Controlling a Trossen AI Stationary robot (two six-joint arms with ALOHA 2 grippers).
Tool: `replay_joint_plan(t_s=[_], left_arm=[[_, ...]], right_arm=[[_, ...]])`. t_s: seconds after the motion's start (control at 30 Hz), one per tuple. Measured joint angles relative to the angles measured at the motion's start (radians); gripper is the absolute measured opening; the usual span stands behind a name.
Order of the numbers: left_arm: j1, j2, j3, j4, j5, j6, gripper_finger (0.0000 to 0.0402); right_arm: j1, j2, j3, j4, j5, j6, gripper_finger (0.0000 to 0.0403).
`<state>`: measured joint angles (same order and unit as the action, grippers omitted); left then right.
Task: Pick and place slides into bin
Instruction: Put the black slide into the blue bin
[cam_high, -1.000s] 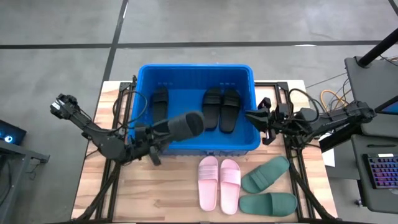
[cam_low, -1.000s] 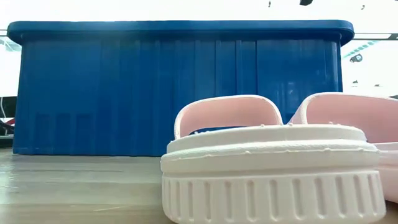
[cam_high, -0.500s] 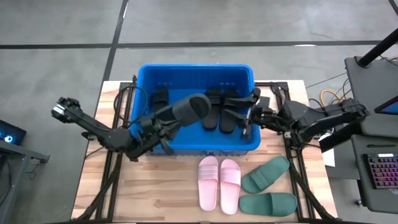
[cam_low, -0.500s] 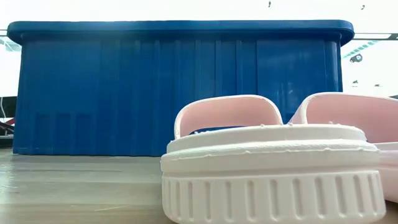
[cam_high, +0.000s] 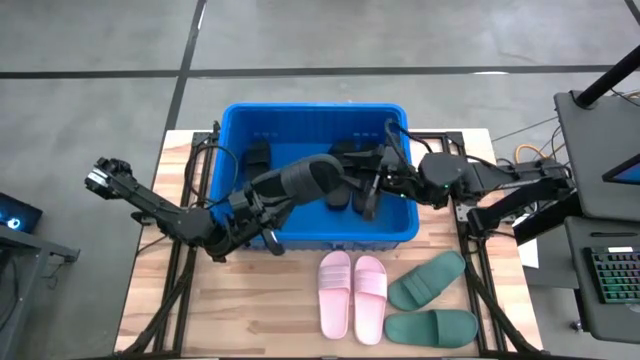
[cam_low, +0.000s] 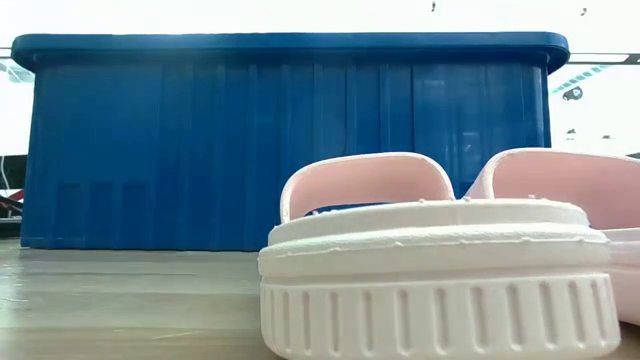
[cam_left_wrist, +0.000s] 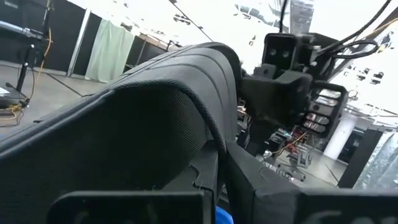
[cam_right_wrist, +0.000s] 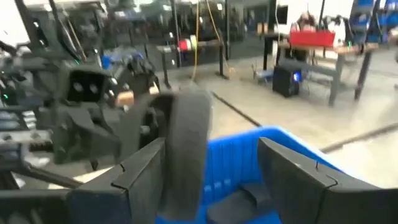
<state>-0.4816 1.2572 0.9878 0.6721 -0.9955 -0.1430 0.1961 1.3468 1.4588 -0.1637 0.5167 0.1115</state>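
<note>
My left gripper (cam_high: 256, 208) is shut on a black slide (cam_high: 305, 181), held in the air over the inside of the blue bin (cam_high: 235, 120). My right gripper (cam_high: 378, 177) reaches over the bin from the right, open. Its fingers (cam_right_wrist: 144, 174) stand on either side of the slide's free end (cam_right_wrist: 185, 144). More black slides (cam_high: 257, 158) (cam_high: 369, 196) lie flat on the bin's floor. Two pink slides (cam_high: 352, 293) and two green slides (cam_high: 430, 279) rest soles-down on the table in front of the bin. My left gripper holds the black slide by its end toward the table's left (cam_high: 272, 198), coming level from the left and along its length. The slide (cam_left_wrist: 155, 124) fills the left of the wrist view, and the fingers show at the bottom. It is lifted clear, its free end over the bin. Whether my right gripper touches the slide, I cannot tell.
The bin (cam_low: 290, 140) takes up the far middle of the wooden table (cam_high: 250, 300). In the low view, a pink slide (cam_low: 430, 270) lies close before it. Bare wood lies at the near left. A desk with a keyboard (cam_high: 610, 275) stands off the right side.
My left gripper has carried the black slide up and toward the far right, still over the bin. My right gripper has moved left over the bin toward the slide's free end and has opened.
</note>
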Motion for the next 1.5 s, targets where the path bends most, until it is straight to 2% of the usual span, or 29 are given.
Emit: replay_joint_plan(t_s=[0.27,0.43,0.57,0.73,0.93,1.03,1.23,1.33,1.5], left_arm=[[0.003,0.003,0.0,0.002,0.011,0.003,0.0],[0.004,0.003,0.001,0.002,0.033,0.022,0.0],[0.004,0.003,0.001,0.001,0.042,0.028,0.0],[0.005,0.003,0.001,0.001,0.049,0.027,0.0],[0.006,0.003,0.001,0.001,0.097,0.024,0.0007],[0.005,0.003,0.001,0.001,0.128,0.066,0.0038],[0.003,-0.019,0.001,0.004,0.122,0.191,0.0147],[0.0,-0.045,0.002,0.006,0.115,0.269,0.0193],[-0.012,-0.079,0.012,0.003,0.112,0.493,0.0224]], right_arm=[[-0.009,0.039,0.045,-0.05,-0.004,0.013,0.024],[-0.017,0.047,0.045,-0.061,-0.026,0.047,0.0217],[-0.02,0.048,0.044,-0.072,-0.026,0.089,0.0162],[-0.02,0.04,0.044,-0.075,-0.028,0.121,0.0039],[-0.02,0.031,0.044,-0.104,-0.033,0.121,0.0029],[-0.02,0.023,0.044,-0.146,-0.027,0.158,0.0029],[-0.021,-0.002,0.042,-0.278,-0.015,0.204,0.0028],[-0.033,-0.019,0.041,-0.364,-0.019,0.3,0.0028],[-0.063,-0.053,0.041,-0.532,-0.027,0.425,0.0028]])
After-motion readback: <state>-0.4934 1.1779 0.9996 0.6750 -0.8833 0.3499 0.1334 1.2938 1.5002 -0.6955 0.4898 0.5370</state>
